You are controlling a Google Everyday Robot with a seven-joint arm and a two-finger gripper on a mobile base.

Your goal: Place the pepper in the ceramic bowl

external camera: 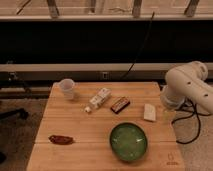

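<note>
Pepper (61, 139) lies flat on tabletop (85, 125), near front left corner, nothing touching it. Ceramic bowl (128, 141) sits at front, right of middle, well apart from pepper. White cup (66, 88) stands at back left. Small white box (100, 98) and brown bar (120, 104) lie in middle, white block (149, 112) to their right. White robot arm (187, 86) bends by right edge of tabletop. Gripper out of sight past arm, cannot tell if spread or pressed together

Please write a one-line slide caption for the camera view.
Pepper lies left of the green bowl on the table; the arm is at right, its hand out of sight.
</note>
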